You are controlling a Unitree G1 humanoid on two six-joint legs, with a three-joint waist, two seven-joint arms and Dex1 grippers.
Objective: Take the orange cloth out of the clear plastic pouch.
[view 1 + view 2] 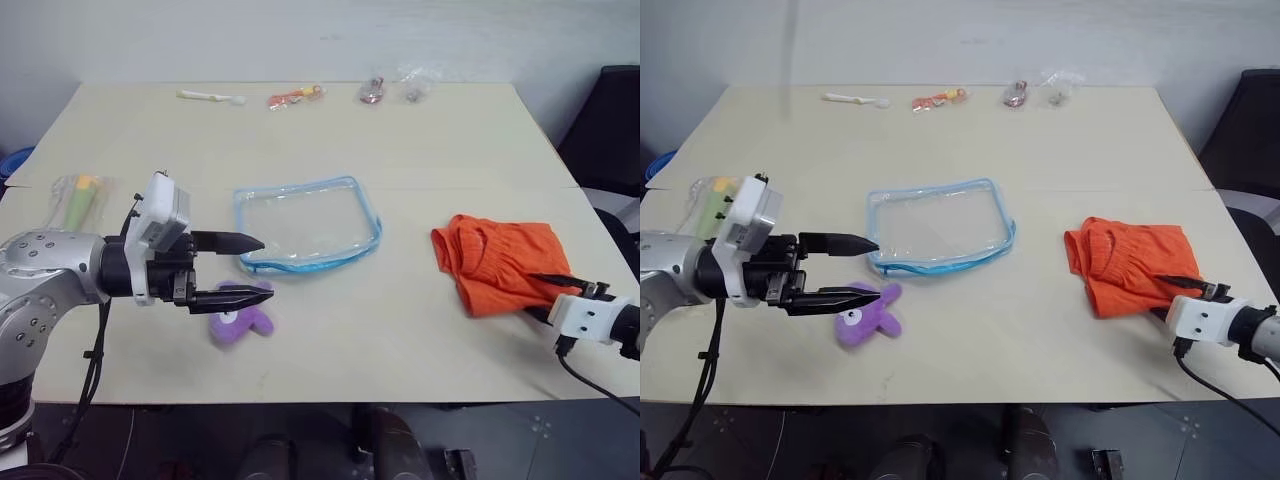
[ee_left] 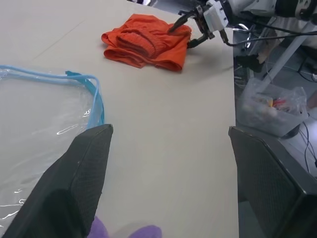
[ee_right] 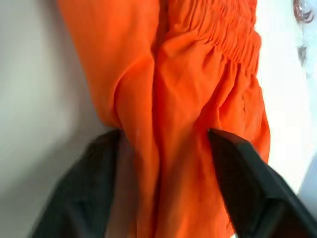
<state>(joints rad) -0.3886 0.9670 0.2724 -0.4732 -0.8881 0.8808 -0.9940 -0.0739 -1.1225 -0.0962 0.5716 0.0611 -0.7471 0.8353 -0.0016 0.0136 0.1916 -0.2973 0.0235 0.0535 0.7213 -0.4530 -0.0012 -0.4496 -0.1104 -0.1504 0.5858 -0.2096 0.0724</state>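
The orange cloth [image 1: 500,262] lies crumpled on the table at the right, outside the clear plastic pouch [image 1: 308,225]. The pouch lies flat and empty at the table's middle, its light blue zipper trim running around it. My right gripper [image 1: 535,295] is at the cloth's near right edge. Its fingers [image 3: 101,168] stand apart with a fold of cloth between them, so it is open. My left gripper [image 1: 266,267] is open just left of the pouch's near corner and holds nothing.
A purple plush toy [image 1: 238,318] lies under the left gripper. A clear bag with a green and yellow thing sits at the far left. A toothbrush [image 1: 210,97], an orange packet [image 1: 295,96] and small bags [image 1: 372,92] line the far edge. A black chair [image 1: 610,130] stands at the right.
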